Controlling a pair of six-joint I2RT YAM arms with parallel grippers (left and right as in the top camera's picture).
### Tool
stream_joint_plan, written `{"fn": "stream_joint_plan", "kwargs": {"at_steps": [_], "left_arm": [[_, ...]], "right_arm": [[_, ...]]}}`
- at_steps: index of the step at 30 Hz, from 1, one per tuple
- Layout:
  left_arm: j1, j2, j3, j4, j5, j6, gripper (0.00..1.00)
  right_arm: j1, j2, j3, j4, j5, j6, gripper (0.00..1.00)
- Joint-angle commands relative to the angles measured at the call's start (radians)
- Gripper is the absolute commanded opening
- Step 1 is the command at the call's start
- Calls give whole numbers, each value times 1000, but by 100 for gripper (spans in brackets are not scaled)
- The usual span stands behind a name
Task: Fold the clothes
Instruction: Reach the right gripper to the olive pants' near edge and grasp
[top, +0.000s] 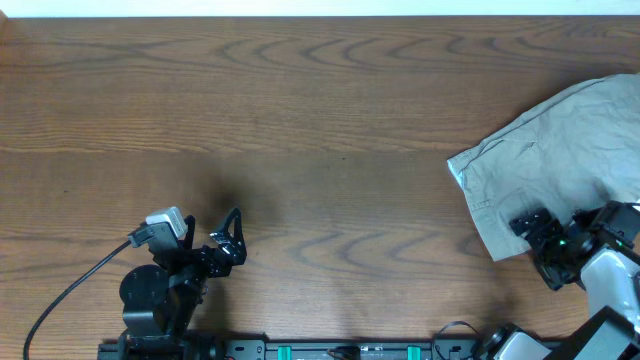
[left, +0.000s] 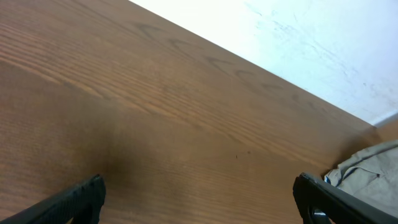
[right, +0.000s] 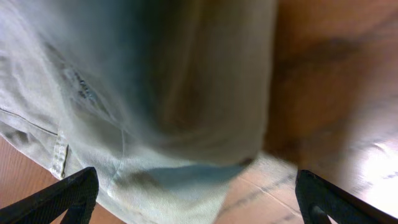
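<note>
Khaki clothes (right: 155, 93) fill the right wrist view, blurred, no label or writing readable | wooden table (top: 300, 120): garment crumpled at right edge | right gripper (top: 548, 236) over its near hem, jaws wide, holding nothing | left gripper (top: 226, 238) wide open, empty, well apart

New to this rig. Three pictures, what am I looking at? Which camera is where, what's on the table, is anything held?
Two robot arms at a wooden table, each ending in a two-finger gripper. The top picture looks down from above; the other two come from cameras on each wrist, so the dark tips at the bottom corners are that arm's own fingers. The left gripper sits open over bare wood, away from the cloth. The right gripper is open at the near edge of the clothes, a crumpled grey-green garment at the table's right side, partly out of frame. Nothing is held.
</note>
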Motion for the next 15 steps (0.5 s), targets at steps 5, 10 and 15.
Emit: {"fn": "stream_joint_plan", "kwargs": {"at_steps": [5,10,15], "left_arm": [[-4,-8,-5,4,13,10,98],[-4,-8,-5,4,14,10,98],[-4,-8,-5,4,13,10,98]], "right_arm": [[58,51,-8,28,36,87,97],[122,56,-8,37,134,151,82],[179,56,-8,49,140,172,64]]}}
